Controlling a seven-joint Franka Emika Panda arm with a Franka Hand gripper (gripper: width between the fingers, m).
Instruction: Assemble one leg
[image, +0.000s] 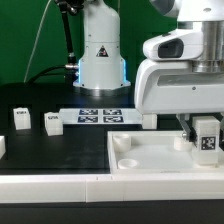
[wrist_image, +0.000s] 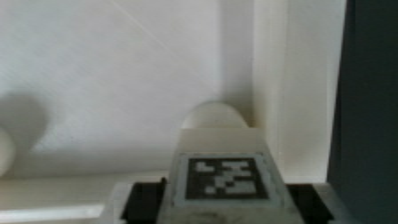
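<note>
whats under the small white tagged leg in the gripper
The small white plastic tagged leg in the gripper is over the large flat white panel. Its lower end and the spot directly beneath are covered.

Low exterior, close wrist, shared leg (image: 207, 140)

this is a robotics lab bench. a white robot arm base (image: 100, 55), glowing blue at its foot, stands in the upper middle of the frame on a black table (image: 60, 150). a green backdrop (image: 22, 40) fills the upper left, and the marker board (image: 98, 114) with printed tags lies mid-frame.
</note>
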